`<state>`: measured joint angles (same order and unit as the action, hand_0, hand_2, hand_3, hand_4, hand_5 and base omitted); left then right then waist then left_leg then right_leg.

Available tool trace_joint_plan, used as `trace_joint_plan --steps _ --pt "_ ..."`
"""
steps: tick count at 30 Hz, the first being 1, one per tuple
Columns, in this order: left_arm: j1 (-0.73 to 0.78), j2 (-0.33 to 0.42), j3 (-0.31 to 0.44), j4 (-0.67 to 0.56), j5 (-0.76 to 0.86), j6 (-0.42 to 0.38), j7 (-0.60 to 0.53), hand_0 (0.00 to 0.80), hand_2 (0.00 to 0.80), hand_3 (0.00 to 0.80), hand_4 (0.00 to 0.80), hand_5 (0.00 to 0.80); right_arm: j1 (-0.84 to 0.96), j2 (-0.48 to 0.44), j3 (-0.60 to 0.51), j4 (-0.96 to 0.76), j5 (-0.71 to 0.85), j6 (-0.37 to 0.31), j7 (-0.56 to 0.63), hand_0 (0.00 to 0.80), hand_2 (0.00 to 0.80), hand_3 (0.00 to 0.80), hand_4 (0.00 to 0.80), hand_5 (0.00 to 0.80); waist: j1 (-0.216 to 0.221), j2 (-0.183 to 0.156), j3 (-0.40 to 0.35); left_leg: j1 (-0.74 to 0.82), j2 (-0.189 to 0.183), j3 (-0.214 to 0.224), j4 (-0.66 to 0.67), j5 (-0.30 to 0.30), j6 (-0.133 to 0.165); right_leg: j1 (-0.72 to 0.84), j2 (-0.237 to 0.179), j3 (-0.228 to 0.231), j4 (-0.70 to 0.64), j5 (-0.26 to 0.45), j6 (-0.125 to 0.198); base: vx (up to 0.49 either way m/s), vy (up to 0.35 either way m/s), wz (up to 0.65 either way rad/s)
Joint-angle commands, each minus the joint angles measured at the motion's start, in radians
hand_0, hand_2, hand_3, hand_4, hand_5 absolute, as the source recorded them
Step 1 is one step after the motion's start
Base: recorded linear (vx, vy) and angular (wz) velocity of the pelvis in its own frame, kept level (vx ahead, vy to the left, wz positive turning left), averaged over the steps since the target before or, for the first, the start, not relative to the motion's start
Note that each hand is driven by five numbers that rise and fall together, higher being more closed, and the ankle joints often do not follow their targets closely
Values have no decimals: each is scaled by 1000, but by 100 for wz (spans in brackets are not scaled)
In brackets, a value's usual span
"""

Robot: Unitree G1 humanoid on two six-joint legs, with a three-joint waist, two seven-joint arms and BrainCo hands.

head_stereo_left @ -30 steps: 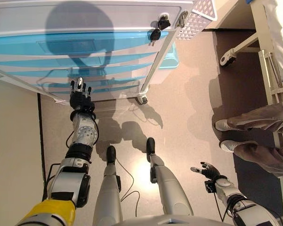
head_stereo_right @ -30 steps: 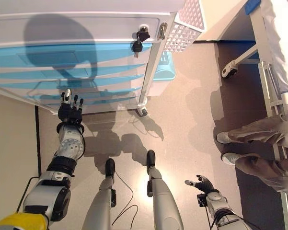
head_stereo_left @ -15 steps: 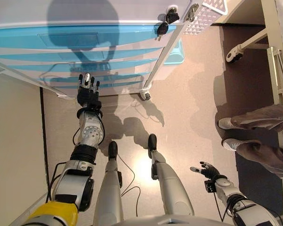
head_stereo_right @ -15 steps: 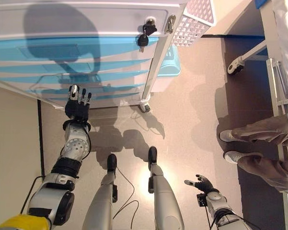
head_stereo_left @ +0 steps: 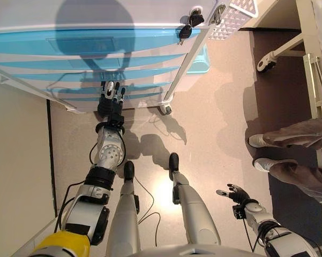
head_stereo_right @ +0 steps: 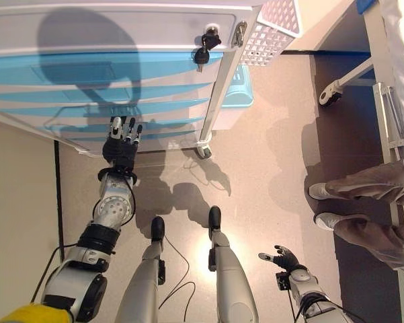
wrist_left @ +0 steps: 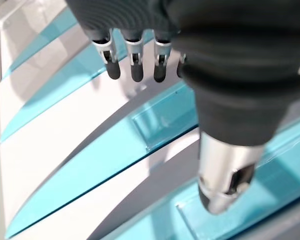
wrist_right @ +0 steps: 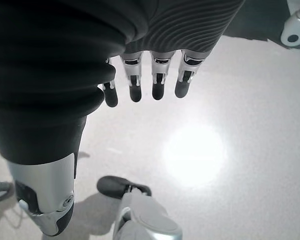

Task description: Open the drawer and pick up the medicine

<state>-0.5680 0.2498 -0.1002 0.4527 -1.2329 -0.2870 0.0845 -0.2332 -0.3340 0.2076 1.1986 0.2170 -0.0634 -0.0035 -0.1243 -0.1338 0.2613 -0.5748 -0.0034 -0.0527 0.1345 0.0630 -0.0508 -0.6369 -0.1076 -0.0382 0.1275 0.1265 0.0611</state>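
A white cabinet (head_stereo_left: 96, 13) on castors stands ahead, with several shut blue-fronted drawers (head_stereo_left: 85, 45) stacked down its face. A bunch of keys (head_stereo_left: 185, 27) hangs from the lock at its top right corner. My left hand (head_stereo_left: 110, 104) reaches up in front of the lower drawers (head_stereo_right: 154, 111), fingers (wrist_left: 132, 62) straight and open, holding nothing. In the left wrist view the fingertips hover just off the blue drawer fronts (wrist_left: 159, 117). My right hand (head_stereo_left: 233, 194) hangs low at my right side, open and empty. No medicine is in sight.
A white perforated basket (head_stereo_left: 233, 13) hangs on the cabinet's right side above a blue bin (head_stereo_left: 199, 60). A person's legs and shoes (head_stereo_left: 268, 152) stand at the right beside a wheeled frame (head_stereo_left: 311, 69). A wall runs along the left.
My left hand has moved to the right and slightly nearer the lower drawers. The head camera shifted a little. The right hand has stayed still.
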Motion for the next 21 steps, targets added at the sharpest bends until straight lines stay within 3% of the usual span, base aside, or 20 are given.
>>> trace_joint_plan --steps 1,21 --pt "-163 37 -41 -191 63 -26 -109 0 0 0 0 0 36 -64 42 8 -8 -10 0 0 0 0 0 0 -29 31 -49 -73 -39 -26 84 -63 45 10 21 1 44 -19 26 0 0 0" --pt "-187 58 -34 -210 64 -33 -112 0 0 0 0 0 40 -73 42 1 -19 -8 6 0 0 0 0 0 -32 30 -54 -79 -38 -22 90 -64 44 7 21 3 45 -17 28 0 0 0"
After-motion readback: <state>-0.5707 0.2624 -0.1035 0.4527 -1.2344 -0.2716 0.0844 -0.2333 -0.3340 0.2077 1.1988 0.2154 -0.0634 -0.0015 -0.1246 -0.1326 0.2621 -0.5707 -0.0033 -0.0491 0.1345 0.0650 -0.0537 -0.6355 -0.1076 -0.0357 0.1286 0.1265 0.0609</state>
